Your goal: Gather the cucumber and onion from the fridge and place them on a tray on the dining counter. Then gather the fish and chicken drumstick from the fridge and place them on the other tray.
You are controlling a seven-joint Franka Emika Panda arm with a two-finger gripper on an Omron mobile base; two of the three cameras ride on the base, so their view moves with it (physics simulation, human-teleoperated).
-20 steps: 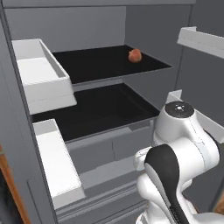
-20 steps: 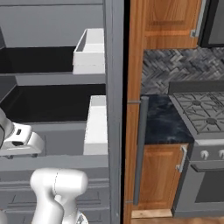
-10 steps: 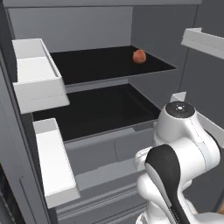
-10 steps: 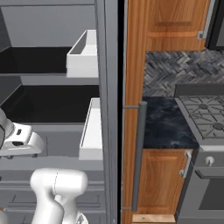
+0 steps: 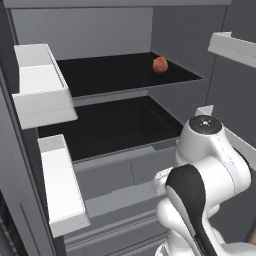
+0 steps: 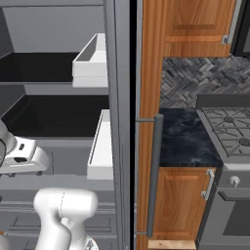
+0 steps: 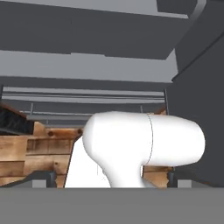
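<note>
Fridge [image 5: 115, 30] open, onion [image 5: 160, 64] on upper black shelf [image 5: 115, 75] at 1 o'clock, nothing near it. Claw fingers apart, empty. Arm folded low at 5 o'clock. No cucumber, fish, drumstick or trays visible; judged early, all placing left

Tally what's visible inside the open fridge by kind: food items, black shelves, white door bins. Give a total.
Food items: 1, the onion
Black shelves: 2, upper and lower
White door bins: 4, two on each door
Total: 7
</note>
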